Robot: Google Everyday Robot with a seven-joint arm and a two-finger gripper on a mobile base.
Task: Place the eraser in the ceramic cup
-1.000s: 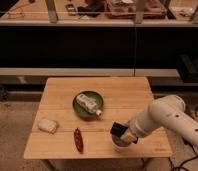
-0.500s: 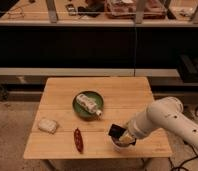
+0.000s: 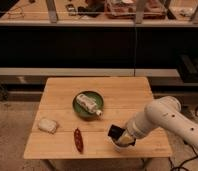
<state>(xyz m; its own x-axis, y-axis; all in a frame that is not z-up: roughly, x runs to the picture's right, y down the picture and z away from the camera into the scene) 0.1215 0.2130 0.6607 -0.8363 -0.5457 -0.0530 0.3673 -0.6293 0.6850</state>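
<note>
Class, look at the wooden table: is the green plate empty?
No. A pale bottle lies on the green plate, while the pincer is off to the side at the ceramic cup.

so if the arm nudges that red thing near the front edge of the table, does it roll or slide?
The red object looks long, narrow and pepper-like, so it would probably roll sideways. It seems small, likely light. The hand is at the ceramic cup, well to its right.
</note>
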